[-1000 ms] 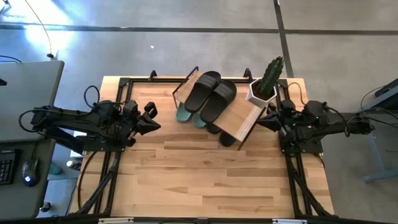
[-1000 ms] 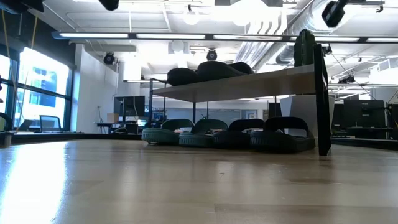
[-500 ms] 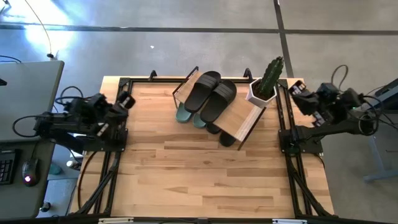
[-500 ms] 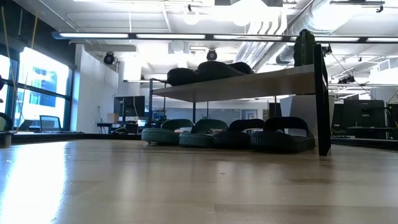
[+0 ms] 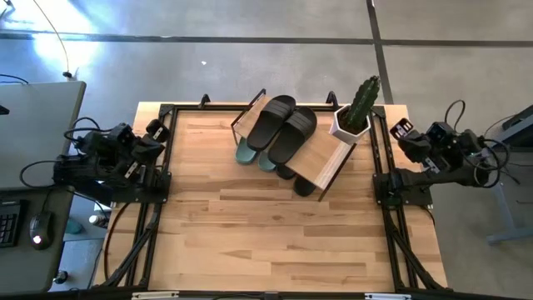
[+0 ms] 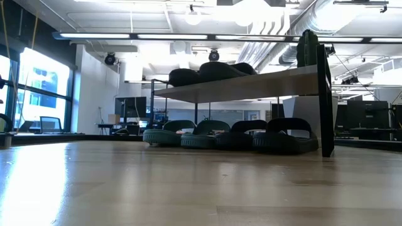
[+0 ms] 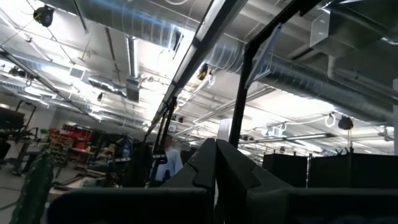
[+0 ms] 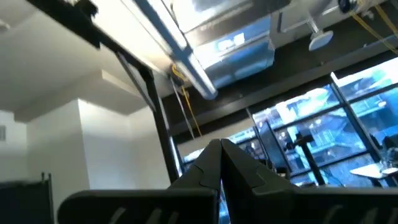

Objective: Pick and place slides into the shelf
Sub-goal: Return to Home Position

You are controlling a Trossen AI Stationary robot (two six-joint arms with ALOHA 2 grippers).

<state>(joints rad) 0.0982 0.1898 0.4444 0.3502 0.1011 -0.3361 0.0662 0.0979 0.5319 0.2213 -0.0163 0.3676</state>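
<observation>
Six slides point(image 5: 283, 125), one shelf point(image 5: 323, 160)

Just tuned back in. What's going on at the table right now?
Nothing is being handled. The left gripper sits folded at the left edge of the table and the right gripper at its right edge, both with jaws shut and empty. One black pair lies on top of the shelf. The green pair and the other black pair stand in a row beneath it. A cactus stands on the table behind the shelf. All six slides look placed.
</observation>
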